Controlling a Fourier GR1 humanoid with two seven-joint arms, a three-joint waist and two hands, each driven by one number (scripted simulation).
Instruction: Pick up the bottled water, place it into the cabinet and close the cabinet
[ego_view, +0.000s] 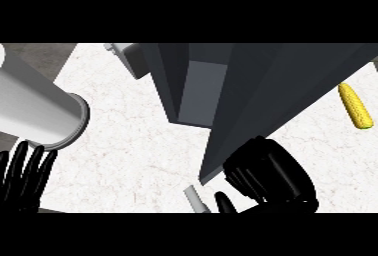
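I'm curling my right hand (269, 172) against the cabinet (273, 85) door's lower corner, no bottled water held in it, left hand (26, 172) resting open at left.

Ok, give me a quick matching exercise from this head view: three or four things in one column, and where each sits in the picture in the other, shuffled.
Things:
1. corn cob
2. left hand
3. right hand
4. cabinet

Places:
A. lower left edge, fingers straight and pointing up
B. centre, dark and tall, reaching to the top
C. far right on the white counter, lying alone
D. lower right, fingers curled at the cabinet's near corner

Pairs: 1-C, 2-A, 3-D, 4-B
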